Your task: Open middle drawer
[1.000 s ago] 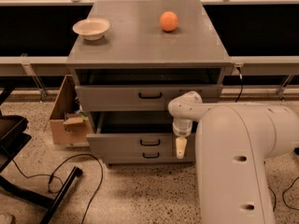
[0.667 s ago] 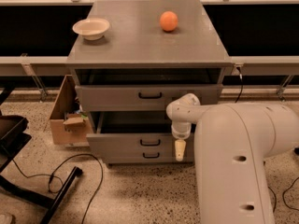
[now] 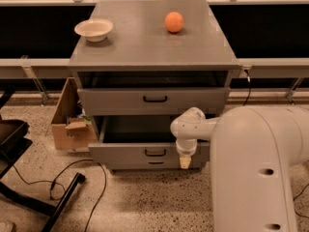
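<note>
The grey cabinet (image 3: 145,42) has three drawers. The middle drawer (image 3: 125,154) is pulled out toward me, with its dark tray interior (image 3: 137,128) showing and its small black bar handle (image 3: 155,152) on the front. My gripper (image 3: 185,161) hangs tip-down from the white arm (image 3: 256,168), just in front of the right part of that drawer's front and to the right of the handle. The top drawer (image 3: 116,101), with a larger handle (image 3: 155,99), is also out a little. The bottom drawer's handle (image 3: 155,163) barely shows below.
A white bowl (image 3: 94,29) and an orange (image 3: 174,21) sit on the cabinet top. A cardboard box (image 3: 67,122) stands left of the cabinet. A black chair base (image 3: 29,197) and a cable (image 3: 91,192) lie on the floor at left.
My gripper has dropped slightly in front of the middle drawer's face. The drawer's opening looks a little wider.
</note>
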`<state>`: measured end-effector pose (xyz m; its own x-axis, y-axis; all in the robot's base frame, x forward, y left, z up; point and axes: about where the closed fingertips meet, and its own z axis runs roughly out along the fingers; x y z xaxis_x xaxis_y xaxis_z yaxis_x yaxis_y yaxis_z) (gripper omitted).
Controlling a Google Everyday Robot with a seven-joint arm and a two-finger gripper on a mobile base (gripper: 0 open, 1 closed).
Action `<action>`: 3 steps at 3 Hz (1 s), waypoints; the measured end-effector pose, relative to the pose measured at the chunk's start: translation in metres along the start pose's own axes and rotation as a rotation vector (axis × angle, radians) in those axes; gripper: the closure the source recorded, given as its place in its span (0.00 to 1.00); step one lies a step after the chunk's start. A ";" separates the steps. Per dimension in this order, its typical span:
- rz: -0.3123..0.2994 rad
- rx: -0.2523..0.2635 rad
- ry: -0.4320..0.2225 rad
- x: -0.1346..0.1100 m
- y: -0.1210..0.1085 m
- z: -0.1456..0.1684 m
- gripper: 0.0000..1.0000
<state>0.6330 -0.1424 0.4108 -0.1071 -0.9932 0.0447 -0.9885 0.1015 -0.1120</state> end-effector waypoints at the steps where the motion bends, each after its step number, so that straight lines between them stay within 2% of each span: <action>1: -0.001 -0.001 0.002 0.000 0.001 -0.003 0.65; 2: -0.003 0.000 0.002 -0.001 0.000 -0.004 0.89; 3: -0.004 -0.012 0.024 0.007 0.035 -0.012 1.00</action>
<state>0.5968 -0.1454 0.4189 -0.1053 -0.9920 0.0694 -0.9901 0.0981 -0.1003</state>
